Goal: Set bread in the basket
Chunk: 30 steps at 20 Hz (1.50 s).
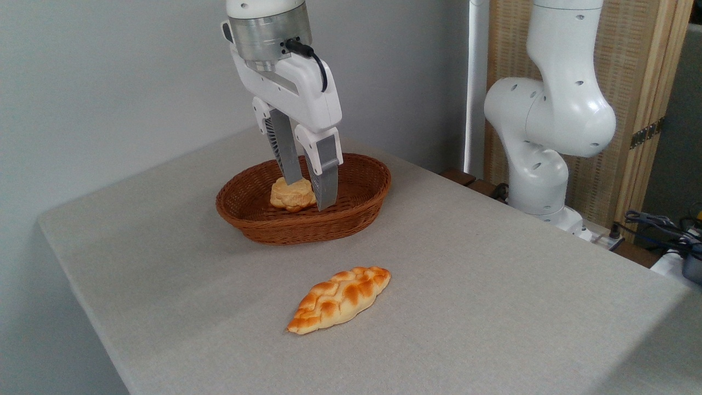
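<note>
The bread point(340, 299), a golden braided loaf with pointed ends, lies on the grey table in front of the basket, well apart from the arm. Further back stands the oval reddish-brown wicker basket point(362, 211). My gripper point(310, 196) hangs above it, its fingers parted and open. A small round pale pastry point(290, 196) rests on the basket floor between and just left of the fingertips; the nearer finger point(324, 181) covers the pastry's right edge.
The grey table point(493, 285) spreads wide around the loaf, with edges at the left and right. The arm's white base point(543, 142) stands at the back right. Cables and gear point(663, 230) lie at the far right, off the table.
</note>
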Motion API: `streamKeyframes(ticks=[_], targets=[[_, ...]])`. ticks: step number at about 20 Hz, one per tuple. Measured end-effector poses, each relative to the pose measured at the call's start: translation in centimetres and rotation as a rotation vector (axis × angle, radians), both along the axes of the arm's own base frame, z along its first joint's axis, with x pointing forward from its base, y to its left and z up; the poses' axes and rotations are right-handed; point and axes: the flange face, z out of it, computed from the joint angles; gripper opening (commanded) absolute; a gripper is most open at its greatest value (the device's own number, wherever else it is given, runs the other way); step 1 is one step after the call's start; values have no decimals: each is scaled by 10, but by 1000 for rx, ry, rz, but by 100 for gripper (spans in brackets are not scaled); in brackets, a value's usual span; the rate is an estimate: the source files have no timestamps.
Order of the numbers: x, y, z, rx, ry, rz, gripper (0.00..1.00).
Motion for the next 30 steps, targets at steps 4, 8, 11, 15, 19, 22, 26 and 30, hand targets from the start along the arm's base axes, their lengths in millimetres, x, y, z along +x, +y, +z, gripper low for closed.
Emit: streamKeyframes(ticks=[4,8,11,15,19,22,26,30], targets=[[0,0,0,0,0,1,100],[0,1,0,0,0,2,100],[0,2,0,0,0,3,100],[0,2,0,0,0,4,100],[0,2,0,0,1,4,100],[5,2,-11,-2,-22,7,100],[12,7,-49,-4,-50,20,100],[11,20,-88,-4,-29,29,100]])
